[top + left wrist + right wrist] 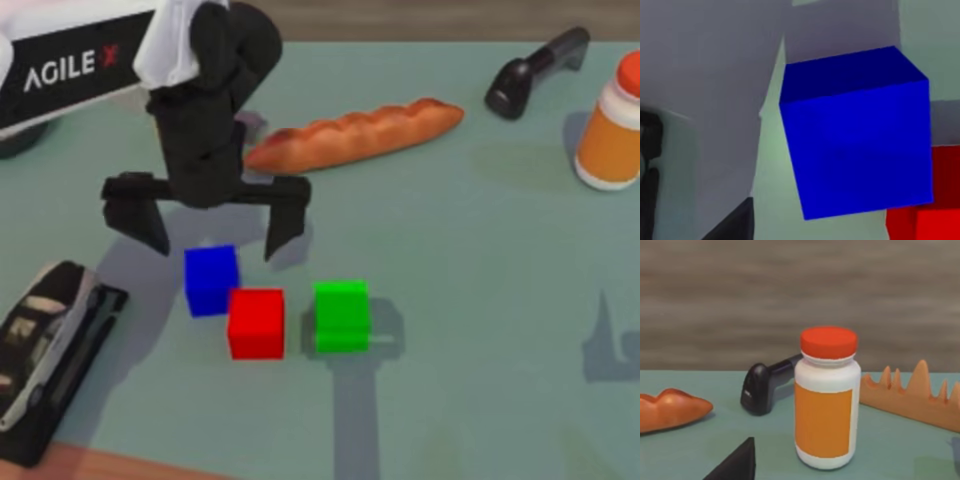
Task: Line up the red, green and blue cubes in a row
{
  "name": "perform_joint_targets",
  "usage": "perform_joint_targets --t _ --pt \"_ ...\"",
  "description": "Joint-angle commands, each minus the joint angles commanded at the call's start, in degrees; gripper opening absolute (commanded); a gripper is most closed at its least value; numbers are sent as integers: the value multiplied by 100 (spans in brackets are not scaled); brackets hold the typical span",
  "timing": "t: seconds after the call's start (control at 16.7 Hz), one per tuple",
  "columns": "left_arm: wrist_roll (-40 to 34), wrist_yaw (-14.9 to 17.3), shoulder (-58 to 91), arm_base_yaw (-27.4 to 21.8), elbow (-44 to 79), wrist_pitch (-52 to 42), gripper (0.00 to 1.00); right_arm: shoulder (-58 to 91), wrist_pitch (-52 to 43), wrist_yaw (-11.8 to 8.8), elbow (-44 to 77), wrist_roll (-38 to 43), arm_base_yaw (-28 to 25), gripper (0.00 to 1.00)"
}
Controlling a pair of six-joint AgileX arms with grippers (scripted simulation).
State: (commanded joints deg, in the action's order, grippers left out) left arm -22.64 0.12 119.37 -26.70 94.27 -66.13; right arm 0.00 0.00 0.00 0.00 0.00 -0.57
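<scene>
The blue cube (211, 280) sits on the table, touching a corner of the red cube (256, 322) to its front right. The green cube (342, 315) stands a small gap to the right of the red one. My left gripper (215, 236) hangs open just behind and above the blue cube, its fingers (150, 228) spread wider than the cube and holding nothing. The left wrist view is filled by the blue cube (855, 135), with the red cube (925, 220) at its corner. My right gripper (740, 465) is out of the top view and shows only as a dark tip.
A baguette (355, 135) lies behind the cubes. A black scanner (535, 72) and an orange bottle with a red cap (612, 125) stand at the back right. A black-and-white stapler lies at the front left. A tan spiky object (915, 395) lies beyond the bottle (826, 400).
</scene>
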Motion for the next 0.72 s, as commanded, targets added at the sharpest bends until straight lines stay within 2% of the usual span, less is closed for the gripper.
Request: perform_joint_targets --t 0.24,0.72 --pt "-807 -1 -144 231 -148 116 100 0 0 0 0 0 0 100" --pt "-859 -1 -56 235 -280 339 100 0 0 0 0 0 0 100"
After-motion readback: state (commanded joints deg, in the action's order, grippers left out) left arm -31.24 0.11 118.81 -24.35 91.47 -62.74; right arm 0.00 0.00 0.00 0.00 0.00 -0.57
